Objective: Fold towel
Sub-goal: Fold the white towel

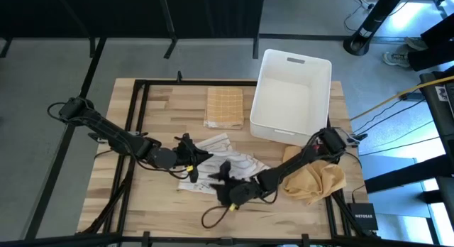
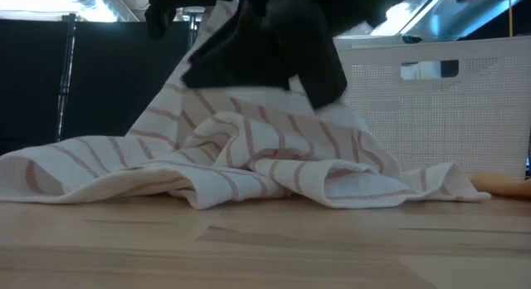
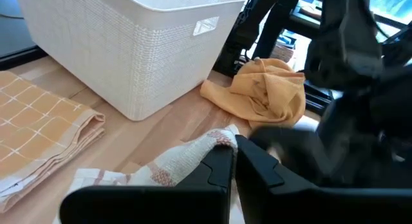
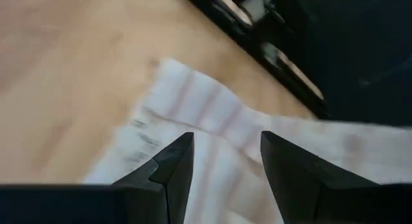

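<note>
The white towel with thin reddish stripes (image 1: 228, 162) lies crumpled on the wooden table's middle. In the low view it is a low heap (image 2: 249, 160) with one part drawn up into a peak. My left gripper (image 1: 190, 160) reaches in from the table's left and is shut on the towel's left part. My right gripper (image 1: 225, 177) comes from the right. It stands open over the towel's near part (image 4: 212, 114), one finger on either side of a stripe. My left gripper (image 3: 233, 161) pinches a bunched-up bit of the towel (image 3: 207, 145) between its two fingertips. The fingers come from the table's left, slanting slightly down. That bit is lifted into a peak (image 2: 217, 48), and the rest of the towel lies slack on the table. My right gripper does not touch the towel.
A white basket (image 1: 312, 69) stands at the far right. A folded orange checked cloth (image 1: 225, 107) lies left of it. A crumpled mustard cloth (image 1: 316, 179) lies near the right edge. A black frame (image 1: 135, 119) runs along the table's borders.
</note>
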Available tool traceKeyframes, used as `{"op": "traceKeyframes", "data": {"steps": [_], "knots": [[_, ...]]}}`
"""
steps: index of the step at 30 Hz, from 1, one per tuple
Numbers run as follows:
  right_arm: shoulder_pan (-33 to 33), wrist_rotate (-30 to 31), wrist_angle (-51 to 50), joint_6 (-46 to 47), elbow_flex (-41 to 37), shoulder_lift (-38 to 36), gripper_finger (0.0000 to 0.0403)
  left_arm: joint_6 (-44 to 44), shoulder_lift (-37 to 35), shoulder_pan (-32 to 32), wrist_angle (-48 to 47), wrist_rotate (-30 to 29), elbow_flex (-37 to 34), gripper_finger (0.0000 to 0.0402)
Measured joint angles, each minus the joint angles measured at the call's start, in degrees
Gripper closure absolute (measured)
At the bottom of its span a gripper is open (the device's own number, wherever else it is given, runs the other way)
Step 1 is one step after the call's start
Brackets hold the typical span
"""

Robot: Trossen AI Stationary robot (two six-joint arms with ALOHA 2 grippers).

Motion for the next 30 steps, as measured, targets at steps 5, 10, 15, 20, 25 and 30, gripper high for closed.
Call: {"op": "traceKeyframes", "data": {"steps": [5,10,15,20,25,30], "knots": [[-1.44,5.64,0.54,1.08,0.00,4.07,0.0221,-0.02,0.00,0.00,-0.04,-0.02,0.00,0.0396],[-2.23,21.25,1.38,0.44,-0.04,5.02,0.0221,-0.02,0.00,0.00,0.01,-0.02,0.00,0.0396],[-0.98,35.07,7.23,-10.38,-0.04,3.01,0.0221,-0.02,0.02,0.00,-0.20,-0.02,0.00,0.0396],[1.69,36.85,10.56,-15.79,-0.02,0.01,0.0221,-0.02,0.02,0.00,-0.68,-0.04,0.00,0.0396],[3.49,37.57,10.31,-19.00,-0.02,-1.93,0.0221,-0.04,0.07,0.00,-1.49,-0.04,0.00,0.0396],[5.33,37.50,10.15,-22.83,-0.02,-1.97,0.0221,-0.04,0.07,0.00,-1.42,-0.04,0.00,0.0396]]}}
